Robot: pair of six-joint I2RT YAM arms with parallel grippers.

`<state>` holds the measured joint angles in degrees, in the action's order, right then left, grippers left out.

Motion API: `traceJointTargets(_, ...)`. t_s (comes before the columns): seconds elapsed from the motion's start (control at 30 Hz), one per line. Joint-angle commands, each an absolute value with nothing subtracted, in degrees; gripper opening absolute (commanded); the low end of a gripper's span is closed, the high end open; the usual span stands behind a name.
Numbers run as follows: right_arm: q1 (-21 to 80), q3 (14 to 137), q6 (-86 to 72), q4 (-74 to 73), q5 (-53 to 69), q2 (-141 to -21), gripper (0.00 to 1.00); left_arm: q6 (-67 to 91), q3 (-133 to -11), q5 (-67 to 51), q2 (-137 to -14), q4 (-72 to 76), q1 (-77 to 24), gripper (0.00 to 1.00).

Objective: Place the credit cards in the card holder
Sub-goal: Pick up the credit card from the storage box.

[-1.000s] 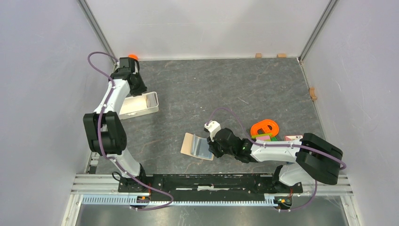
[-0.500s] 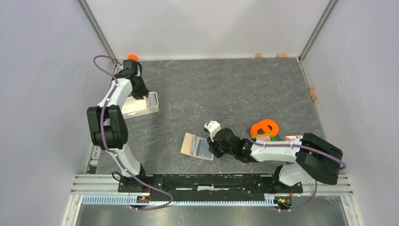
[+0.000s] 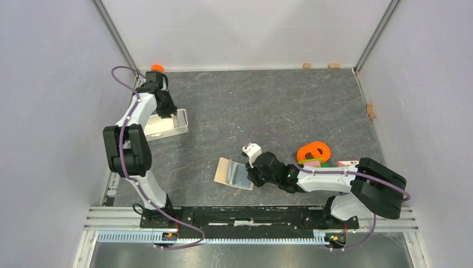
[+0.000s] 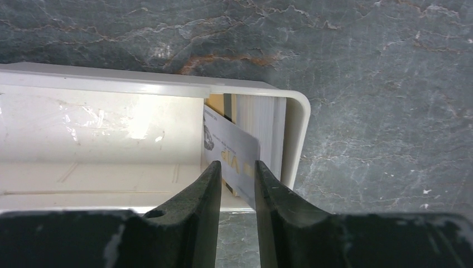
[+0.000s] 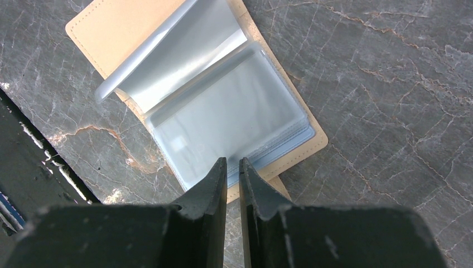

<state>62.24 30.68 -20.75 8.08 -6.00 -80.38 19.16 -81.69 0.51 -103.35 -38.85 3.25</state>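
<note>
Between narrowly parted left jaws: pale credit card [image 4: 239,152] on edge in white tray [image 4: 299,128]. Likely thin, stiff, slick; pinch flat faces.

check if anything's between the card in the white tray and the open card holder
Nothing visible lies on the table between the white tray and the card holder. The card, framed by the left gripper, stands inside the tray's end wall and must clear it. The right gripper sits at the holder's edge.
</note>
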Motion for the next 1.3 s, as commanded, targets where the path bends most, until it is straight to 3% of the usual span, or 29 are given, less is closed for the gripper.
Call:
traceJointTargets(0.0,62.41,32.53,-20.98,8.96,-5.58,-80.34,0.18,17.99,-81.38,-3.99,-102.3,-36.15,2.99,0.36)
traceJointTargets(0.27,62.4,32.61,-21.04,9.05,-5.44,-80.64,0.18,18.81,-80.17,-4.01,-101.25,-34.66,2.67,0.52)
traceJointTargets(0.67,62.41,32.74,-21.06,9.05,-5.29,-80.6,0.18,19.07,-82.53,-1.99,-106.32,-38.84,1.27,0.64)
traceJointTargets(1.27,62.45,32.96,-21.09,8.88,-5.19,-80.61,0.18,18.28,-81.97,-7.43,-103.26,-36.26,0.71,0.6)
